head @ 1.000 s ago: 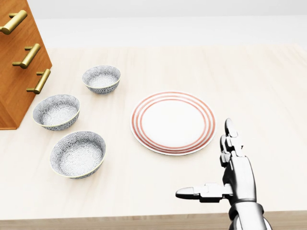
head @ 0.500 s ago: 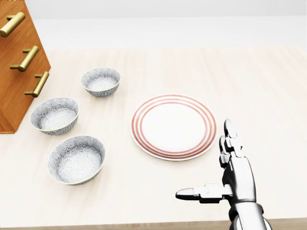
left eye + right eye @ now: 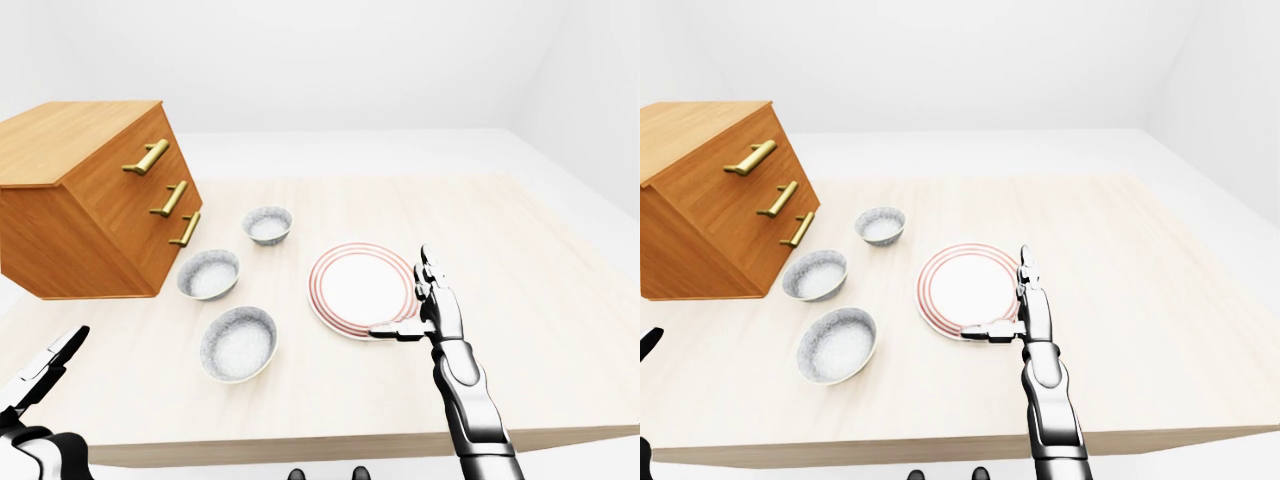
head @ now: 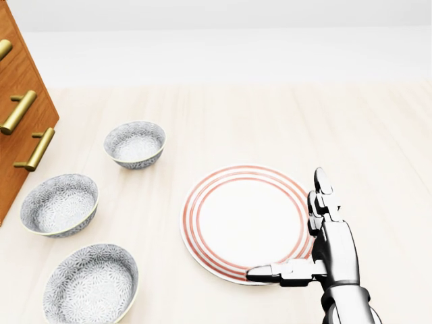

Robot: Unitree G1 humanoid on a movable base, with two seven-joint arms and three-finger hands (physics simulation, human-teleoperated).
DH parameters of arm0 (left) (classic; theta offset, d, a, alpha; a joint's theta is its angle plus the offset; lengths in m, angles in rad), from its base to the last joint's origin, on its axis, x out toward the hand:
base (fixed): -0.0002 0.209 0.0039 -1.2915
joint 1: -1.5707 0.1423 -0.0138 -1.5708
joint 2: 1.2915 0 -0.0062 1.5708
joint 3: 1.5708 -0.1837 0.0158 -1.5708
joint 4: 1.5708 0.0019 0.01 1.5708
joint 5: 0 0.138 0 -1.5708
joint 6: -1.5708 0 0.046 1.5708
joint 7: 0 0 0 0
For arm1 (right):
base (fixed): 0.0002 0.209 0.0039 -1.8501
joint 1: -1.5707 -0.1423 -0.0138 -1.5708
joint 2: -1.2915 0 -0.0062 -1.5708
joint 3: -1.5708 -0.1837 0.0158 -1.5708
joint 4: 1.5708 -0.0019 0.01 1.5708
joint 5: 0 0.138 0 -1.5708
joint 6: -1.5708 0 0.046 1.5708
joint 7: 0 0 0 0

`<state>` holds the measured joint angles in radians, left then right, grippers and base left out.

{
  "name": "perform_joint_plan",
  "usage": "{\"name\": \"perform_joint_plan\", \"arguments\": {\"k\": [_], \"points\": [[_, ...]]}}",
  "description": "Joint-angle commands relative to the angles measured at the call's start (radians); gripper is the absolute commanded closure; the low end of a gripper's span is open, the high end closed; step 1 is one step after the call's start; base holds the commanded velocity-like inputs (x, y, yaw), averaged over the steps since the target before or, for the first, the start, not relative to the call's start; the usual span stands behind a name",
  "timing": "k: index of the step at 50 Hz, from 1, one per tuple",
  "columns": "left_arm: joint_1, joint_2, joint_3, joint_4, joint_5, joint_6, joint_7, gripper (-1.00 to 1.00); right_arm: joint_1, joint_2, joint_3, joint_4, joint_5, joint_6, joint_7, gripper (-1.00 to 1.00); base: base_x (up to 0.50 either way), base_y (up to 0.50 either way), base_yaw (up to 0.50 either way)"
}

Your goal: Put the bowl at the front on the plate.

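The right hand (image 4: 335,251) is hovering with fingers spread, its thumb lying over the rim of the red-ringed plate (image 4: 223,223). The front bowl (image 4: 91,287), round and grey with fine floral patterning, is sitting bottom left in the head view on the pale wooden table (image 4: 378,135).

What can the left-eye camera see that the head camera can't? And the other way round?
Only the left-eye view shows the robot's left hand, fingers open, the top of the drawer chest and the near edge of the table. Only the head view shows the flower pattern on the bowls clearly; it adds no new thing. Both show three bowls, the striped plate and the right hand, open at the plate's rim.
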<state>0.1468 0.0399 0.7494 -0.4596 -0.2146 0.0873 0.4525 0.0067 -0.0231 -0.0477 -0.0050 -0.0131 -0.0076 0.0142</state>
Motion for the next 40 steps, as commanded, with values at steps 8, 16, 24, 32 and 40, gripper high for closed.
{"name": "perform_joint_plan", "arguments": {"k": [8, 16, 24, 32, 40], "points": [[-0.002, 0.0, -0.003, 0.01, 0.005, 0.0, 0.001, -1.0, -0.001, 0.0, 0.001, 0.004, -0.002, -0.006, -0.001, -1.0, 0.35, 0.0, 0.0], [0.001, -0.001, -0.004, 0.013, 0.004, 0.0, 0.001, -1.0, -0.001, 0.0, 0.001, 0.0, -0.002, -0.001, -0.001, -1.0, 0.35, 0.0, 0.0], [-0.001, 0.001, -0.01, 0.023, 0.003, 0.0, 0.006, -1.0, 0.0, 0.001, 0.003, -0.004, -0.005, 0.002, -0.002, -1.0, 0.35, 0.0, 0.0], [0.001, 0.0, -0.006, 0.012, 0.003, 0.0, 0.003, -1.0, 0.004, 0.001, 0.005, -0.019, -0.013, 0.009, -0.005, -1.0, 0.11, 0.0, 0.0], [0.0, 0.001, -0.002, 0.003, 0.001, 0.0, 0.003, -1.0, 0.044, 0.005, 0.005, -0.128, -0.002, 0.038, 0.003, -1.0, 0.0, 0.0, 0.0]]}}
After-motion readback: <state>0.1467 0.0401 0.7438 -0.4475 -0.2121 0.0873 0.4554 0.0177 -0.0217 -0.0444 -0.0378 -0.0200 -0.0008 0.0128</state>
